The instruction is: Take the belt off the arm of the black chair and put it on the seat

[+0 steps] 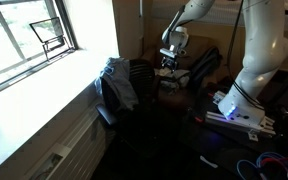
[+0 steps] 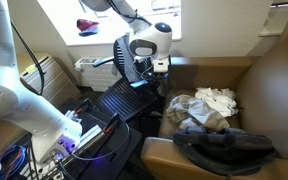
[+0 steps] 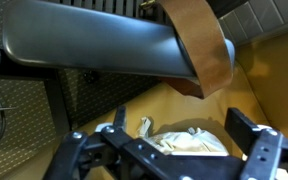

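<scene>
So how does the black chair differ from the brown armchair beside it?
The black chair is narrow, with a ribbed dark back and a thin armrest. The brown armchair is wide and upholstered. A brown belt loops over the black chair's armrest. The brown armchair bears none, but holds crumpled cloths on its cushion. Both stand side by side.

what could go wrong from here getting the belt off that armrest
1. The belt is wrapped over the armrest, so a pull across it could snag and drag the black chair.
2. The gripper is open and holds nothing, and a shallow pinch might slip.
3. Once freed, the belt could drop onto the cloths on the brown armchair.
</scene>
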Robot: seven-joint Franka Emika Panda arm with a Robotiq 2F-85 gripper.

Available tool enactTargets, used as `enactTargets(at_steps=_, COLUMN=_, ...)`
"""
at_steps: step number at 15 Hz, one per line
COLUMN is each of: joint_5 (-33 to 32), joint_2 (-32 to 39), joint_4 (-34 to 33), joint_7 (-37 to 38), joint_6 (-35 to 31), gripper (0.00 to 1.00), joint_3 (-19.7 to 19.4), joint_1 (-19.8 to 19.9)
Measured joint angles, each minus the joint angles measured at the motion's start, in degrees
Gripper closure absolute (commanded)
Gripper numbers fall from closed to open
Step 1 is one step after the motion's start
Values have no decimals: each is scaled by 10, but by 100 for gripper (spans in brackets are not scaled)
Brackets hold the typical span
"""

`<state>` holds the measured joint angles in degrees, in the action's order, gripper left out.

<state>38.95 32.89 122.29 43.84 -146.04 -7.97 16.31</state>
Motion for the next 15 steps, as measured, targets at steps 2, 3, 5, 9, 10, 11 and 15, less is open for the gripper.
enactTargets(at_steps=2, joint_5=0, joint_2=6, joint_4=-5, joint_7=0, joint_6=1, gripper=0, joint_3=-2, joint_1=0)
enactTargets(at_steps=3, joint_5=-10, joint_2=7, joint_4=-5, joint_7=-7, joint_6=1, gripper=0, joint_3=-6, joint_1=-5)
enactTargets(at_steps=5, joint_5=-40, joint_2=14, joint_4=-11, joint_7=-39, joint_6=2, gripper=0, joint_3=-8, joint_1=-9)
enactTargets(at_steps=9, joint_5=-93, joint_2=94, joint_4=-82, joint_7=-115, joint_6=5, gripper=0, joint_3=-8, joint_1=-8)
enactTargets(at_steps=10, joint_5=-107, joint_2=121, joint_4=-110, joint_7=-127, joint_6=21, gripper=0, joint_3=-8, joint_1=-8)
enactTargets(at_steps=11, joint_5=-119, joint_2=150, joint_4=-143, joint_7=-126, joint_6=54, gripper=0, joint_3=-9, joint_1=-8)
enactTargets(at_steps=15, joint_5=-127, joint_2=219, joint_4=-238, joint_7=-63, joint_6=136, gripper=0, joint_3=-27, joint_1=-18)
